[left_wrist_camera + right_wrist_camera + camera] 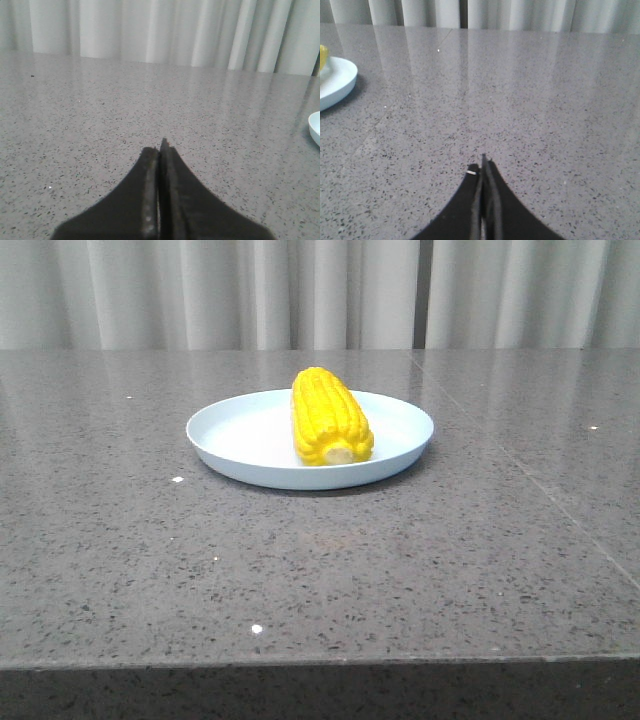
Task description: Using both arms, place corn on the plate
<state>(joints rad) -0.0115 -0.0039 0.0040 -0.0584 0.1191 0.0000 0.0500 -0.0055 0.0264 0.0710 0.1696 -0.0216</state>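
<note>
The corn lies on the plate in the centre of the front view, so the placing seems done. The left gripper and right gripper are both closed and empty, away from the plate; no further move seems needed.

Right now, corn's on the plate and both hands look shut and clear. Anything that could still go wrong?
Two small risks. The corn lies on its rounded side, right of the centre of the plate, so a bump to the table could roll it toward the rim. The left hand and right hand sit well above the table, shut and empty; a low sweep toward the plate could knock it.
</note>
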